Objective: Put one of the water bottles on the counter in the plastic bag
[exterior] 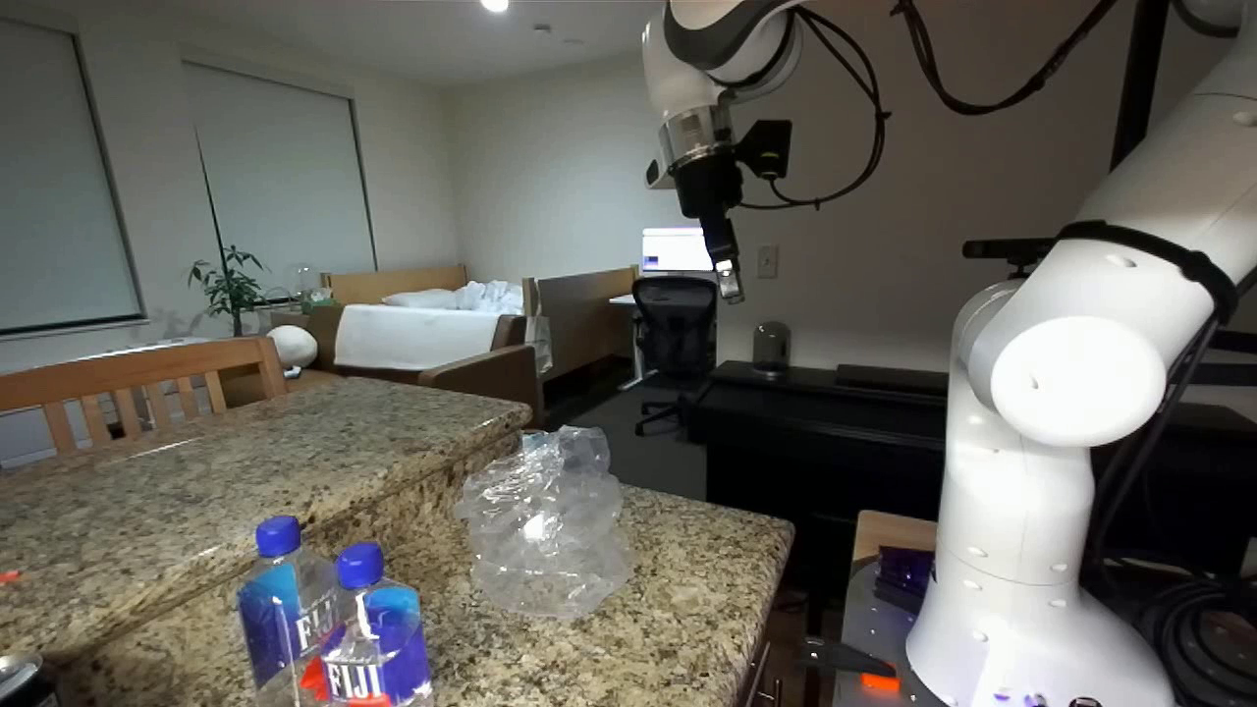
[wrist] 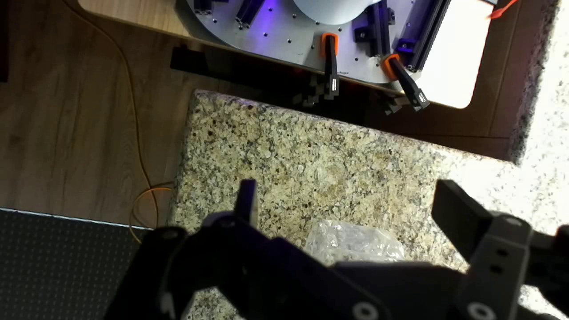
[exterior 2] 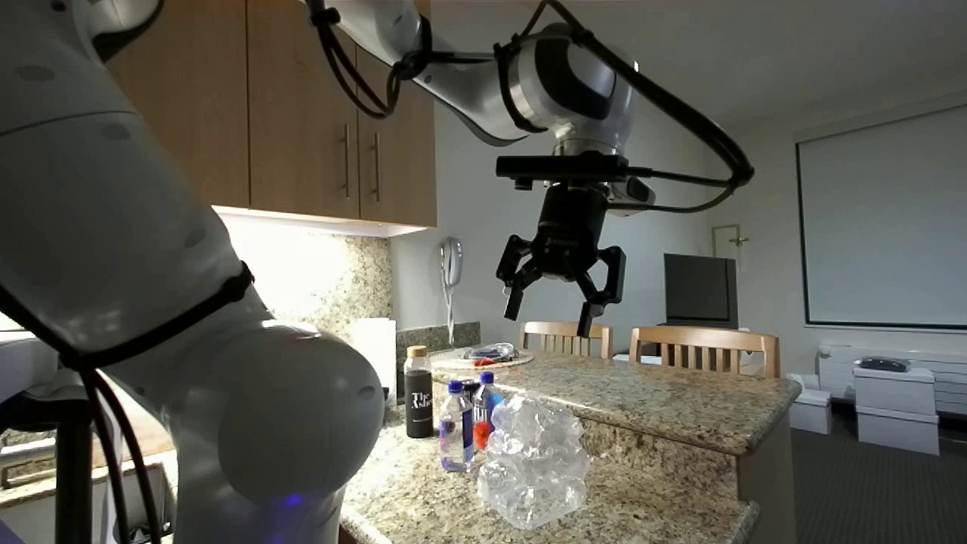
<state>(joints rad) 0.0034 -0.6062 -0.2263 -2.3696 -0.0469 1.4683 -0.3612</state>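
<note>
leafy plant (exterior: 229,285) near window shade (exterior: 280,167); black office chair (exterior: 678,324) before lit screen (exterior: 673,247); white phone (exterior 2: 451,262) on wall (exterior 2: 477,219)

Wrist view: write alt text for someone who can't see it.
The black gripper hangs open above a speckled counter, partly hiding a clear plastic bag. Beyond the counter, two orange-tipped clamps cross the edge of a metal plate.

White arm (exterior: 1080,383), black cables (exterior 2: 696,125), black pincer (exterior 2: 550,313)

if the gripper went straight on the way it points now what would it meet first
Probably the granite counter: in the wrist view the open gripper points down at it. The clear plastic bag sits close to that line, though, and depth is unclear, so it might be brushed first.
</note>
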